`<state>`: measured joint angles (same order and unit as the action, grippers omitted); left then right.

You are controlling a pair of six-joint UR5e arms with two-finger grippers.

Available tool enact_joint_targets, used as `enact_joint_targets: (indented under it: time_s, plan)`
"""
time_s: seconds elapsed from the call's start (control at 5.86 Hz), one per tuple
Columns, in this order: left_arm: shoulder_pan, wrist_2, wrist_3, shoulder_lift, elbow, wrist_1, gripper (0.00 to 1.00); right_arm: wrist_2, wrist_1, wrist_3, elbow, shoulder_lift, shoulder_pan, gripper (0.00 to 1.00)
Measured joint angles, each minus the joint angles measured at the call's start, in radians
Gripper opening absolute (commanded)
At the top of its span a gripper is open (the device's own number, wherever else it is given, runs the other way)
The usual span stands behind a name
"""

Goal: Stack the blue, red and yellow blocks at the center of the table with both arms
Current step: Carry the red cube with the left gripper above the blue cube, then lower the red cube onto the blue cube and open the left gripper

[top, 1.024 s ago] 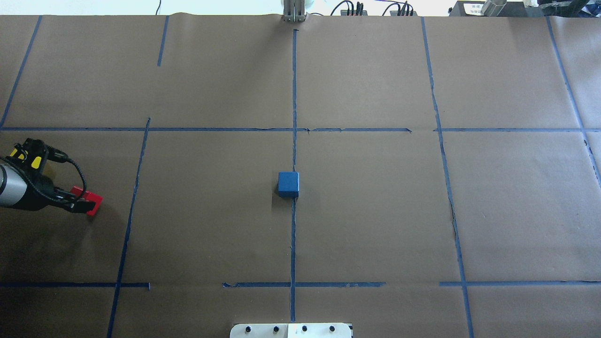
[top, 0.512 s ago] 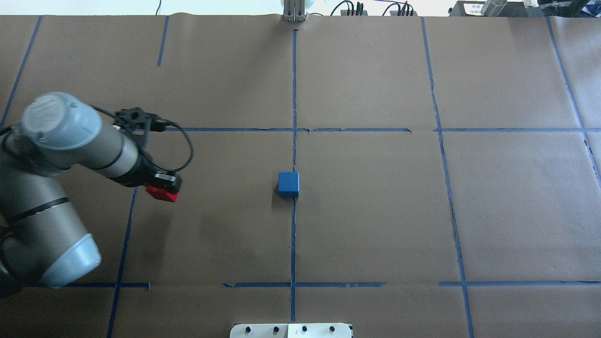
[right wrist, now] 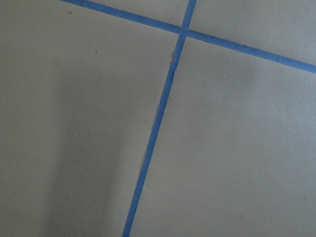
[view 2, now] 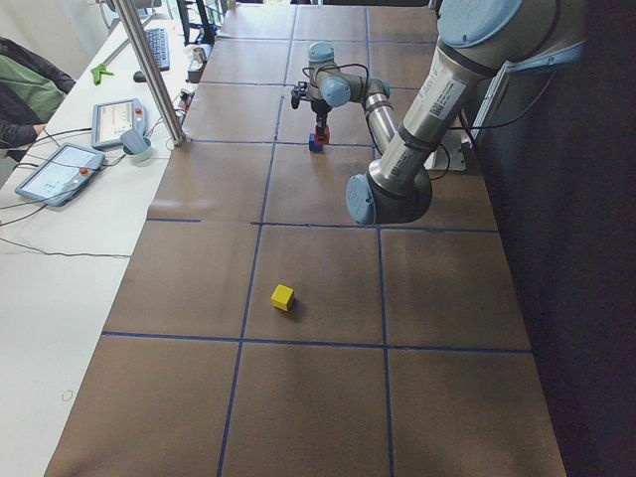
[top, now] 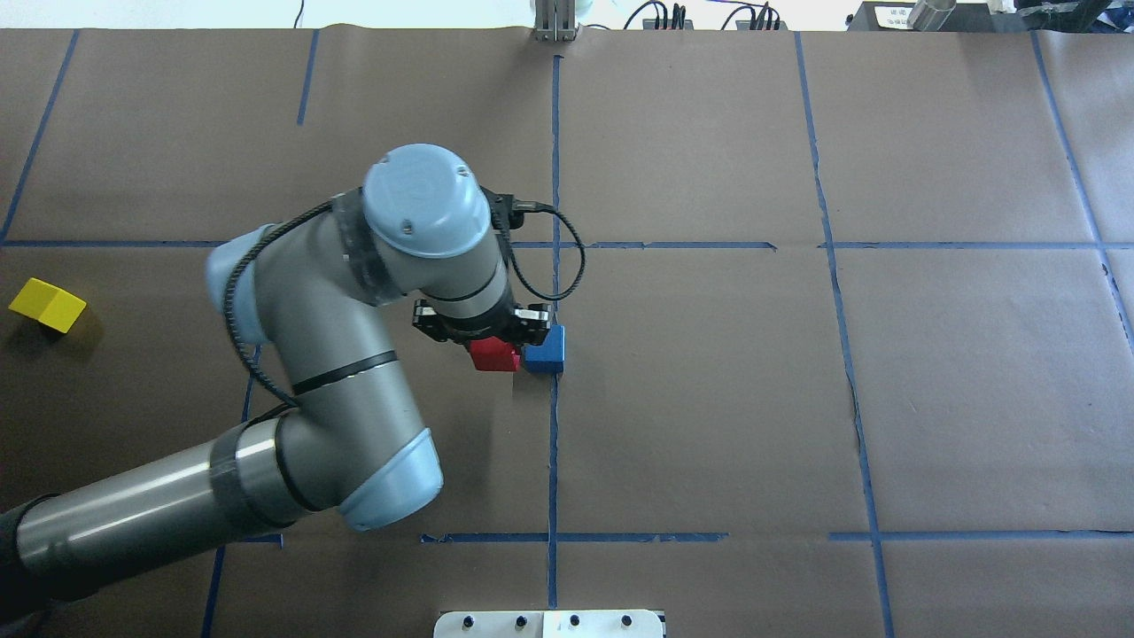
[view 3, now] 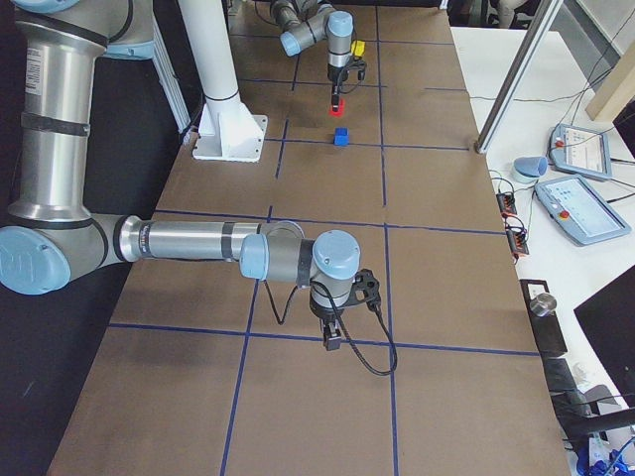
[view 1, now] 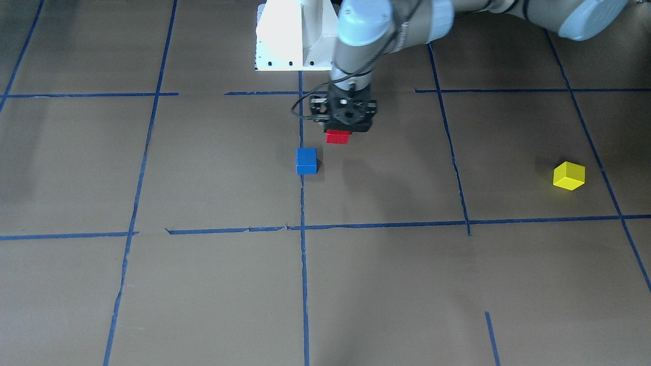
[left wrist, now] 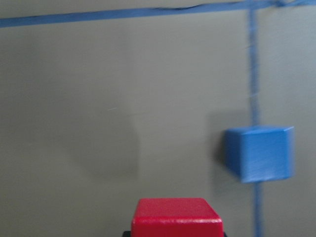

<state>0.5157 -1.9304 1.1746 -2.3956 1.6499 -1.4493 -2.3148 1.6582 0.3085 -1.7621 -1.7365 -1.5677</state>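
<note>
Small red block (top: 493,355) gripped level in the left end effector (view 1: 338,131), off the desk (top: 709,399), blue block (top: 544,348) resting just beside and below it, yellow block (top: 47,305) well apart, turned askew.

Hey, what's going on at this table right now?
The left end effector holds the red block in the air, close beside the blue block, which sits at the centre of the table; it is not yet stacked. The yellow block lies off toward the robot's left, untouched. The right end effector hangs over the table, far from all blocks.
</note>
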Motion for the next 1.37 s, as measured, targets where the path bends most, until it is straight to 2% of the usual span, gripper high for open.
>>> enact_joint_targets:
  time_s: [0.17, 0.51, 1.37]
  plan:
    - [-0.020, 0.019, 0.031, -0.074, -0.088, -0.009, 0.19, 0.000, 0.000, 0.000, 0.001, 0.000, 0.000, 1.00]
    - [-0.027, 0.026, 0.041, -0.102, -0.155, -0.031, 0.19, 0.000, 0.000, 0.001, 0.003, 0.000, 0.000, 1.00]
    - [0.011, 0.027, 0.033, -0.098, -0.177, -0.054, 0.20, 0.000, 0.000, 0.001, 0.003, 0.002, 0.000, 1.00]
